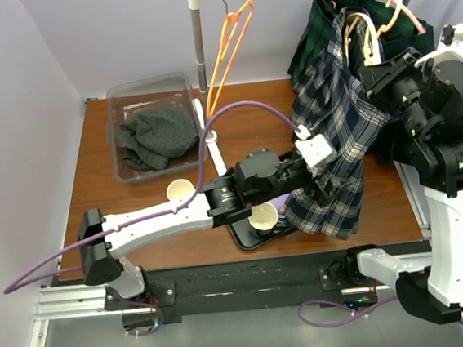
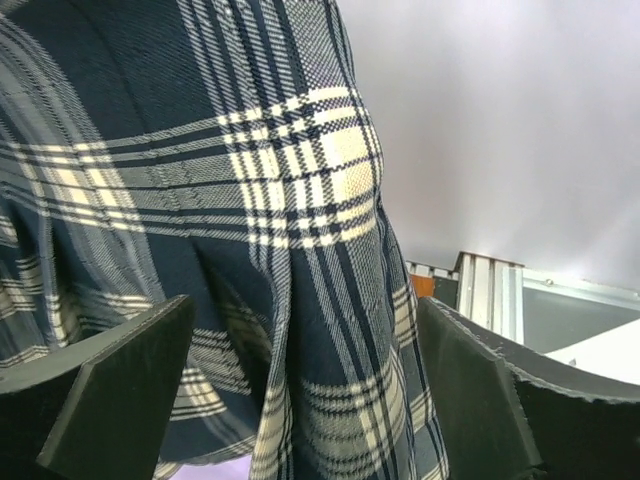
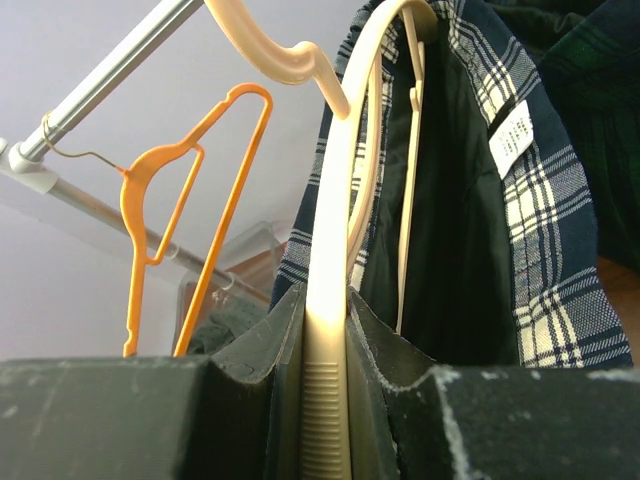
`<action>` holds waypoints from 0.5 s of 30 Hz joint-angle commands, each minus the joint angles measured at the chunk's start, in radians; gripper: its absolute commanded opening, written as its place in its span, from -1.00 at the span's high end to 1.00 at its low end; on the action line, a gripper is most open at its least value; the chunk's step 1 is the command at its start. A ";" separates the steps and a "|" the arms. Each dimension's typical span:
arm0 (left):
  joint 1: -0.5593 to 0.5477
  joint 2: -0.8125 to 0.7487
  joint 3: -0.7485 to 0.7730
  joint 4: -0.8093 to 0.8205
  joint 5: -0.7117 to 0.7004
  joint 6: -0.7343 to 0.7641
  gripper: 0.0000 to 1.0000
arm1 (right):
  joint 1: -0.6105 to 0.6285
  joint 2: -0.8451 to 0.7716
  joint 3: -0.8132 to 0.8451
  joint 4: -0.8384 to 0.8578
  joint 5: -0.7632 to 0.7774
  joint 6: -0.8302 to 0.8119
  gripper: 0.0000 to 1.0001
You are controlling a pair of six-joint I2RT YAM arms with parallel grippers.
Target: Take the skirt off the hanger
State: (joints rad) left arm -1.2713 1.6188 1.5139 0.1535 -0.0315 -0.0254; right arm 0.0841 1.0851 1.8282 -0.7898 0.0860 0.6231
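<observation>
Left tool (image 2: 300,375) wide open, jaws either side of the plaid skirt (image 1: 337,122), low down, nothing gripped. Skirt hangs on the cream hanger (image 3: 330,300), which the right tool (image 3: 327,390) clamps. Removal not begun; the whole pull-off is left.

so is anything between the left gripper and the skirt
Nothing visible. The open left gripper straddles a hanging fold of the plaid skirt; the right gripper is shut on the cream hanger.
</observation>
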 commanded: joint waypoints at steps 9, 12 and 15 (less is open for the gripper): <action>-0.007 0.009 -0.032 0.032 -0.094 -0.022 1.00 | -0.001 0.039 0.148 0.150 0.014 0.035 1.00; -0.005 -0.060 -0.159 0.099 -0.209 -0.013 1.00 | -0.001 0.148 0.373 0.084 0.040 0.032 1.00; -0.005 -0.109 -0.224 0.135 -0.324 0.010 1.00 | -0.001 0.265 0.632 0.014 0.058 0.029 1.00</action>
State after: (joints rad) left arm -1.2713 1.5826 1.3811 0.2695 -0.1680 -0.0532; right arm 0.0872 1.2877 2.1372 -0.9268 0.0883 0.6460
